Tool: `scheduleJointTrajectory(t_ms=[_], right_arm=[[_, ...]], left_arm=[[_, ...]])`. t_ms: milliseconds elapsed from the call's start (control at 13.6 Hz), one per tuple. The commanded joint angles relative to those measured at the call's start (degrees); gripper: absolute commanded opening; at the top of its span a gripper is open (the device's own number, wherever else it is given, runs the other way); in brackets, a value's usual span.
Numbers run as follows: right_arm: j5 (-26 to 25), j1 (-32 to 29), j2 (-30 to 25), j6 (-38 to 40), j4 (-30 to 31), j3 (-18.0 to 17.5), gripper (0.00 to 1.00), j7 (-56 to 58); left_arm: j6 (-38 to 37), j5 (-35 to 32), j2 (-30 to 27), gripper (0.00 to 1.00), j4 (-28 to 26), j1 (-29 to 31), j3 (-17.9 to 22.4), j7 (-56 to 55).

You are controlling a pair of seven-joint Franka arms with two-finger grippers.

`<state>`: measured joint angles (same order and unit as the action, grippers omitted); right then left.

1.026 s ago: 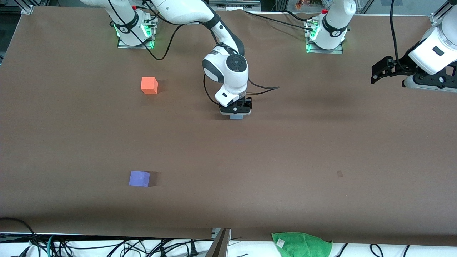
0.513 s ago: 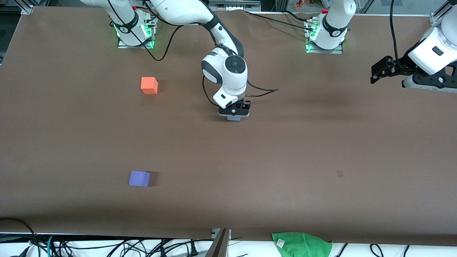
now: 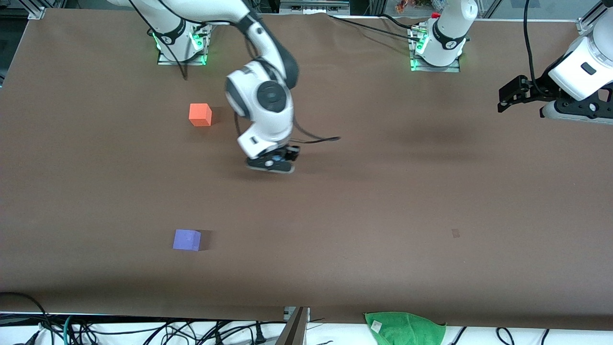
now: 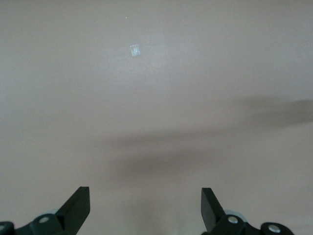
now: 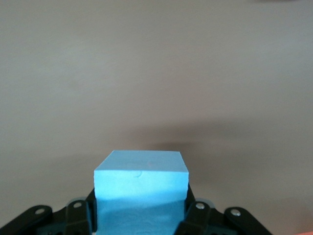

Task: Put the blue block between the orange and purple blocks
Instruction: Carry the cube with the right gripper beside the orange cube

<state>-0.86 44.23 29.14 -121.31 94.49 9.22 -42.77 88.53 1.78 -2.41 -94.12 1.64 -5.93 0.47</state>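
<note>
the right gripper point(image 3: 271, 167) is hanging above the bare brown table point(image 3: 383, 201), over a spot between the orange block point(image 3: 200, 115) and the table's middle, and it is casting a shadow under itself. its jaws are clamping the blue block point(image 5: 141, 188); in the right wrist view the light blue cube is sitting squarely between the two black fingers point(image 5: 78, 215), with its top face and one side showing and the tabletop well below. in the front view the block itself is hiding under the hand.

the orange block is resting on the table toward the right arm's end, and the purple block point(image 3: 187, 239) is lying nearer to the front camera than it, well apart from it. the gap between them is holding no block.

the left gripper point(image 4: 145, 208) is waiting in the air at the left arm's end of the table, its jaws standing wide with nothing between them. a green cloth point(image 3: 404, 328) is lying at the table's near edge.
</note>
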Motion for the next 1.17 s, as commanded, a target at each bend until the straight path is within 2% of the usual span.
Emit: scheduleJointTrajectory(t_ms=[0,220,366,513,1099], right_arm=[[1.02,-7.2,-10.83,-1.2,13.32,-0.69,0.24,9.69],[4.28,-13.89,-14.71,-3.12,20.89,0.62,0.24,20.77],[4.46,-14.17,-15.77,-11.18,27.91,2.64,0.24,25.09],[4.9,-14.26,-15.52,-18.58,32.76,3.0,0.24,27.9],[4.9,-15.22,-11.04,-24.75,34.1,3.0,0.25,33.01]], left_arm=[[-0.55,-0.9,0.83,1.0,1.66,0.82,-0.66,1.38],[-0.55,-0.9,0.83,1.0,1.66,0.74,-0.66,1.29],[-0.55,-0.9,0.83,1.0,1.66,0.74,-0.66,1.38],[-0.55,-0.64,0.83,1.0,1.66,0.91,-0.66,1.29],[-0.55,-0.64,0.83,1.0,1.66,0.91,-0.66,1.29]])
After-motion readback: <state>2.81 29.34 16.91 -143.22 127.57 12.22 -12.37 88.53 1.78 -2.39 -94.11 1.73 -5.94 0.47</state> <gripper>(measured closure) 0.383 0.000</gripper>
